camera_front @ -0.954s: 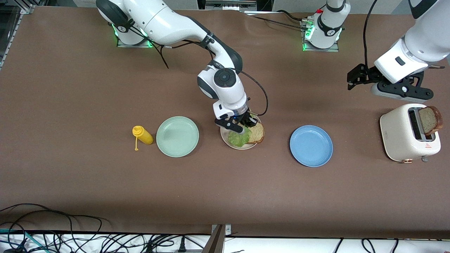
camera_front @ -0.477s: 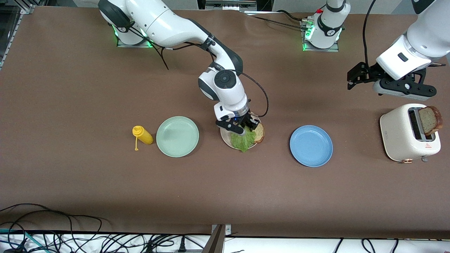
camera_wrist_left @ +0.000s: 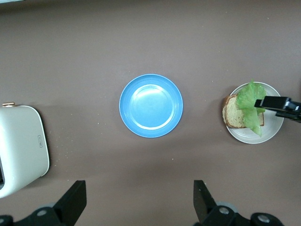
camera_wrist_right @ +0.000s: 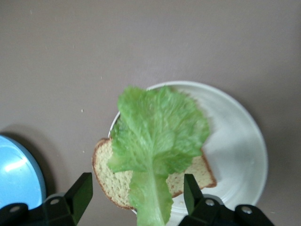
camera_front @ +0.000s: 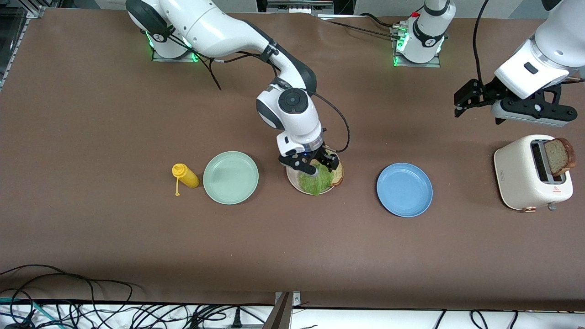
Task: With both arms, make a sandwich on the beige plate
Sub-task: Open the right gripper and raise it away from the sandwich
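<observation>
The beige plate (camera_front: pixel 292 180) lies mid-table and holds one brown bread slice (camera_front: pixel 337 174). A ruffled green lettuce leaf (camera_front: pixel 315 181) lies over most of that slice. My right gripper (camera_front: pixel 320 165) hangs low over the plate, open, with the leaf's stem between its spread fingers in the right wrist view (camera_wrist_right: pixel 138 197). That view also shows the lettuce (camera_wrist_right: pixel 157 132), the bread (camera_wrist_right: pixel 110 181) and the plate (camera_wrist_right: pixel 240 141). A second bread slice (camera_front: pixel 560 155) stands in the white toaster (camera_front: pixel 525 173). My left gripper (camera_front: pixel 464 98) is open and empty, in the air beside the toaster (camera_wrist_left: pixel 21 141).
A blue plate (camera_front: pixel 404 189) lies between the beige plate and the toaster. A mint-green plate (camera_front: pixel 231 177) and a yellow squeeze bottle (camera_front: pixel 185 176) lie toward the right arm's end. Cables run along the table's near edge.
The lettuce has moved from the bare part of the plate onto the bread slice. The right gripper shifted slightly with it. The left gripper has drifted a little away from the toaster.
</observation>
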`<state>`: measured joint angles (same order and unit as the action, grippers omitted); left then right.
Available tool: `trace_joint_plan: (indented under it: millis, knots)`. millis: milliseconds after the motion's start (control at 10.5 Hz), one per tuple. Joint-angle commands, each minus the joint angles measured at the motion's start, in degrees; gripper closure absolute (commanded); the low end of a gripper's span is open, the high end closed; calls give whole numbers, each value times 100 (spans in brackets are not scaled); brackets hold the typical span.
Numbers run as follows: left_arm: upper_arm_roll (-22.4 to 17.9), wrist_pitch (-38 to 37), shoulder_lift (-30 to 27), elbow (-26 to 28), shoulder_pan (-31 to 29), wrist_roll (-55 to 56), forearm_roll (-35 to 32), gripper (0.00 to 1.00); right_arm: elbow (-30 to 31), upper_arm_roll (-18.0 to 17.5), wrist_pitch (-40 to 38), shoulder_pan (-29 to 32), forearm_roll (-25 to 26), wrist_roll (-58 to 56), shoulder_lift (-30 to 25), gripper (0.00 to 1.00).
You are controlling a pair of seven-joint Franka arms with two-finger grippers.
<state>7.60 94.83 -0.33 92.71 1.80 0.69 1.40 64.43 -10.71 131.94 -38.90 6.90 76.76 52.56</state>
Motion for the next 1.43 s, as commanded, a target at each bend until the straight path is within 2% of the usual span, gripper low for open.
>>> trace_joint_plan:
  millis: [0,286,381,572,668,763,1144,1335]
  knots:
    - [-22,123,16,19,-83,19,132,0,61,-19,-754,242,58,15,-508,0]
    - [-22,211,51,11,-119,19,141,0,96,-28,-2202,567,14,-711,-1053,0]
    - [-22,211,42,11,-127,19,132,0,140,-19,-2460,716,-195,-828,-1229,0]
    - [-22,211,42,2,-259,10,150,0,516,-2,-3196,1111,-364,-1501,-1781,0]
    - [-22,220,42,2,-259,10,150,0,623,172,-3870,1244,-338,-1819,-2028,0]
    - [-22,237,42,2,-259,10,150,0,624,427,-4216,1254,-321,-2014,-2109,0]
    - [-13,264,7,2,-259,1,150,0,894,1192,-4396,1271,-355,-3689,-2635,0]
    - [-13,246,-2,2,-259,-34,150,0,1062,1273,-4396,1324,-356,-4780,-2987,0]
